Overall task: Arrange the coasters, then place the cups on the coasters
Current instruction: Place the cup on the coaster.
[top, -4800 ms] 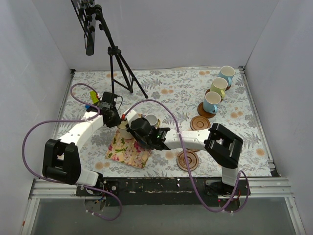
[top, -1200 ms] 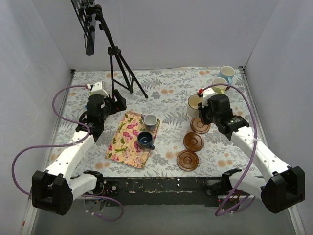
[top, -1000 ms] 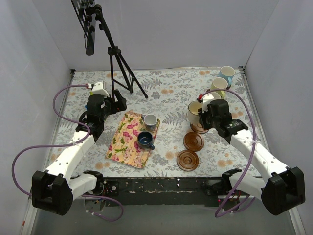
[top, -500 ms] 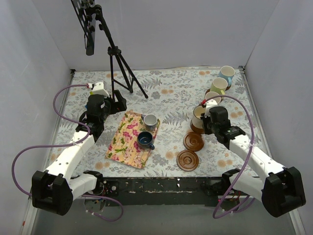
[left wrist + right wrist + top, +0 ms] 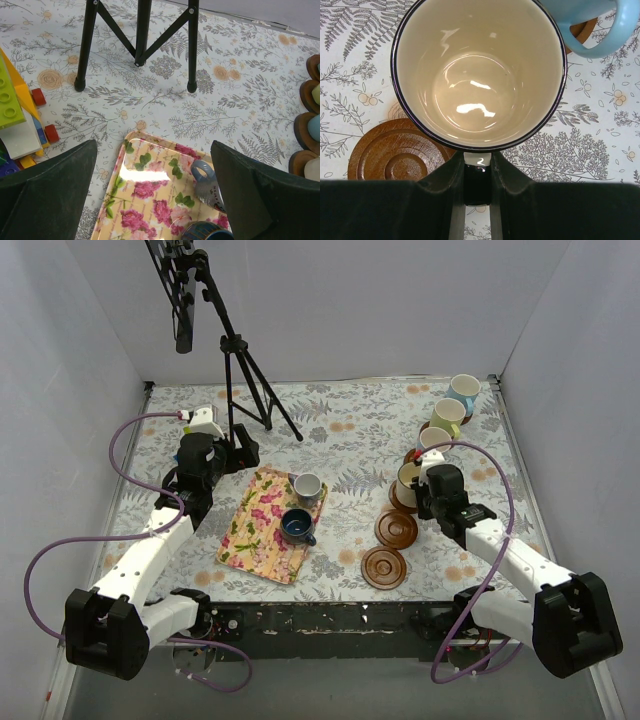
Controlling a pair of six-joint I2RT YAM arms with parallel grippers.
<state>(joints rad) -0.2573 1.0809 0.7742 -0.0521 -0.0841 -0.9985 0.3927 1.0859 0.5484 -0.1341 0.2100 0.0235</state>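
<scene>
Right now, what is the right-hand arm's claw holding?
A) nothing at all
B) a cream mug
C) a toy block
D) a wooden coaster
B: in the right wrist view the right gripper is shut on the near side of the cream mug, seemingly at its handle, while the coaster lies below it, untouched by the fingers.

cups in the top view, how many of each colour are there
light blue ceramic mugs: 2
yellow-green ceramic mug: 1
cream ceramic mug with a dark rim: 1
grey-white ceramic mug: 1
dark navy ceramic mug: 1
total: 6
</scene>
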